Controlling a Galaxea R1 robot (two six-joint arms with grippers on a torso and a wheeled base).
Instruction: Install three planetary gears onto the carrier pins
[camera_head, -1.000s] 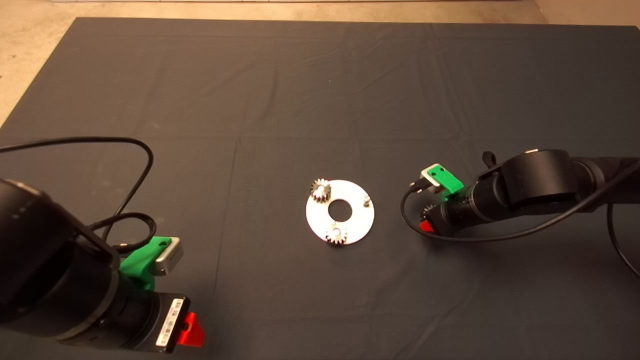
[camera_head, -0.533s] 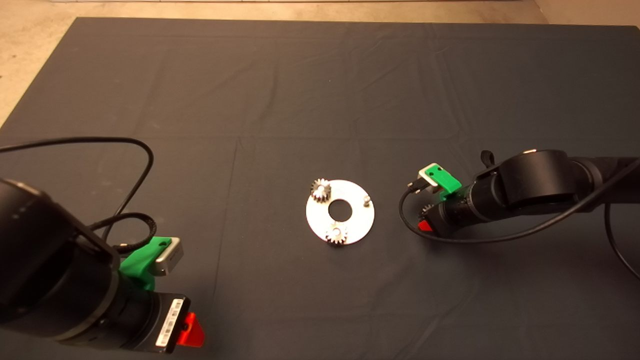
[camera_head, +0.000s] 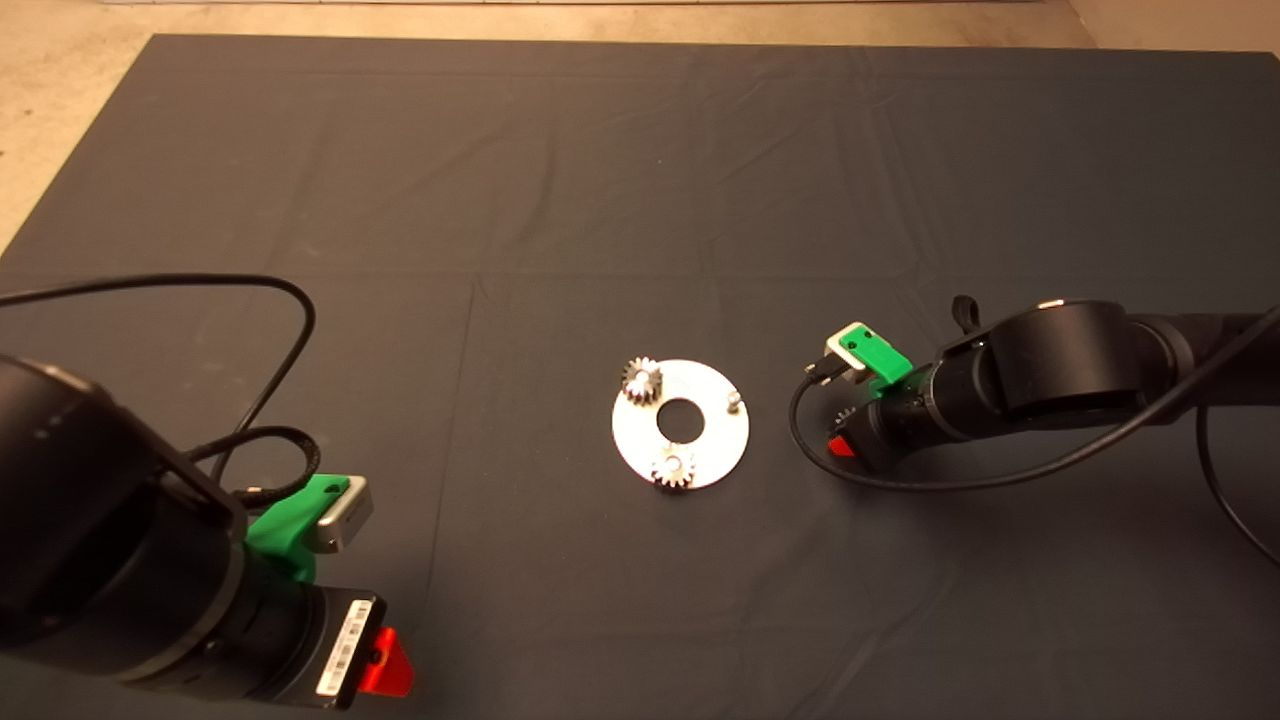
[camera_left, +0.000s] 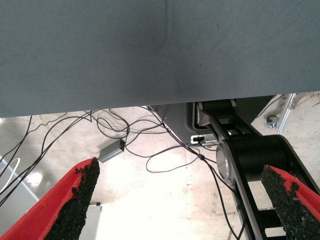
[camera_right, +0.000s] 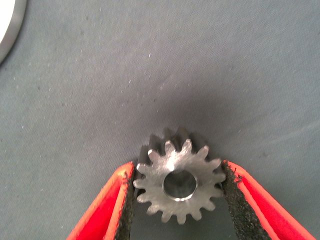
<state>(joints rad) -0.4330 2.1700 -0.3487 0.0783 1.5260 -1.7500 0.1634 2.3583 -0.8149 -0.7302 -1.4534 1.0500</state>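
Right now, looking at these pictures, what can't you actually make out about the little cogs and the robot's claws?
- Third gear: in the head view the right arm covers nearly all of it.
- Its contact with the mat: the right wrist view shows the right gripper closed on it, not whether it is lifted.
- Left gripper, lower left: the left wrist view cuts its open fingers off at the edge.
- Bare pin on the disc: too small for detail.

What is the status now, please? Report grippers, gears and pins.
Right gripper shut on third gear, beside disc. Left gripper open, parked lower left. Two gears seated; one pin bare. Path clear.
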